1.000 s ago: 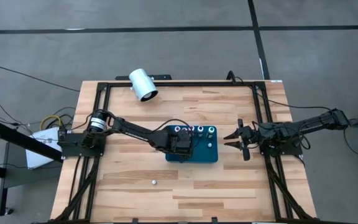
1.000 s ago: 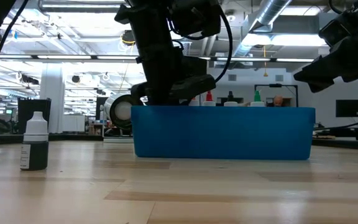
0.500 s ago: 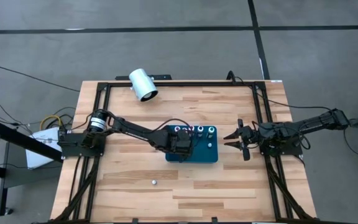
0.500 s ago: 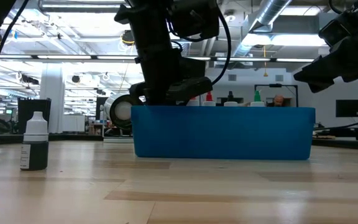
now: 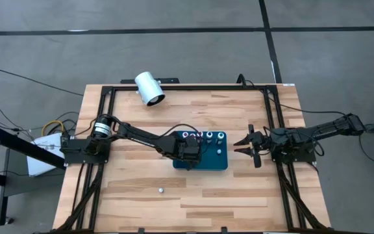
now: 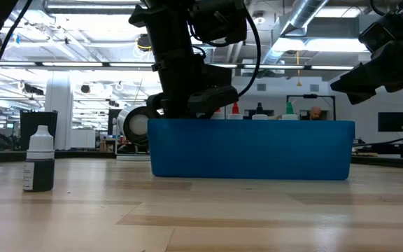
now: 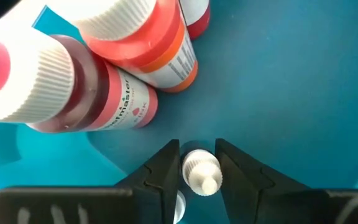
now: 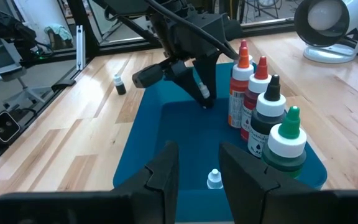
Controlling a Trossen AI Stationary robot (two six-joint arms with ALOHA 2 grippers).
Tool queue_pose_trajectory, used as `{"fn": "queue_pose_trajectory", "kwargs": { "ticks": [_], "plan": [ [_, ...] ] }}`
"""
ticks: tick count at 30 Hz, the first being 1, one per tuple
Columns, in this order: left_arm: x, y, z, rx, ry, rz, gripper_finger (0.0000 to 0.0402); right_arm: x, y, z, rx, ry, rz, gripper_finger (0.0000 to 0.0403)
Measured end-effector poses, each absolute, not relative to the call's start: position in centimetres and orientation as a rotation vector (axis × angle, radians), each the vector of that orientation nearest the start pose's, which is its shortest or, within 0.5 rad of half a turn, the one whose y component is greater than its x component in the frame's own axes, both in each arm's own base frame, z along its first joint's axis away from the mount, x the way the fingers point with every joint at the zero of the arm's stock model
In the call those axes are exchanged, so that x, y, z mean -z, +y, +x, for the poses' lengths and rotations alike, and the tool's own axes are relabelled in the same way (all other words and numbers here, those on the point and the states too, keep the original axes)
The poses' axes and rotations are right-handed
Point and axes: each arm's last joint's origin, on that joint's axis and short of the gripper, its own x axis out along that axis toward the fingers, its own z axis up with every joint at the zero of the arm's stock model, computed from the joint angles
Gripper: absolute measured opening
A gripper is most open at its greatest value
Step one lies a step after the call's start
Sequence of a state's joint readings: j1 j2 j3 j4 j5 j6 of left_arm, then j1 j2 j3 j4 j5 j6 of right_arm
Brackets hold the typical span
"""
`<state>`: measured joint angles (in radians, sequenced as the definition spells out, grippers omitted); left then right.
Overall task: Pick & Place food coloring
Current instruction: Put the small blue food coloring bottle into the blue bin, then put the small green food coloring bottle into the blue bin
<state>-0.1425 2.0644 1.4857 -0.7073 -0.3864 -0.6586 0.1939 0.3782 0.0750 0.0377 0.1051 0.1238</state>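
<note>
A blue tray (image 5: pixel 213 162) lies mid-table. Along its far wall stand several food coloring bottles (image 8: pixel 263 106): red-orange, red, black and green. My left gripper (image 7: pixel 197 163) reaches down into the tray's left part, open. Its fingers stand close on either side of a small bottle's white cap (image 7: pixel 201 174); the bottle stands upright on the tray floor. Another tiny white bottle (image 8: pixel 214 179) stands in the tray's right part. A dark bottle with a white cap (image 6: pixel 39 159) stands alone on the table near the front. My right gripper (image 5: pixel 244 144) waits open, just right of the tray.
A large white cylinder (image 5: pixel 149 88) lies at the table's far left corner. A black frame (image 5: pixel 187 87) runs round the table's edges. Bare wood lies in front of the tray and to its left.
</note>
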Motion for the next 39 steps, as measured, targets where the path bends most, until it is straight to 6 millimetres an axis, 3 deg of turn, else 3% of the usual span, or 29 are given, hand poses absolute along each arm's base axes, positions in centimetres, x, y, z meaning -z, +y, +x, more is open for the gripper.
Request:
{"fn": "queue_pose_trajectory", "kwargs": {
  "ticks": [23, 33, 39],
  "plan": [
    [-16.5, -4.4, 40.9, -0.600, 1.097, -0.217, 0.0096, -16.0, 2.0, 11.8, -0.072, 0.268, 0.084, 0.0102],
    [-20.4, -4.5, 41.6, -0.590, 1.142, -0.203, 0.0096, -16.0, 2.0, 11.8, -0.071, 0.268, 0.084, 0.0102],
    [-23.8, -6.1, 40.2, -0.655, 1.258, -0.182, 0.0096, -16.0, 2.0, 11.8, -0.072, 0.268, 0.084, 0.0102]
  ]
}}
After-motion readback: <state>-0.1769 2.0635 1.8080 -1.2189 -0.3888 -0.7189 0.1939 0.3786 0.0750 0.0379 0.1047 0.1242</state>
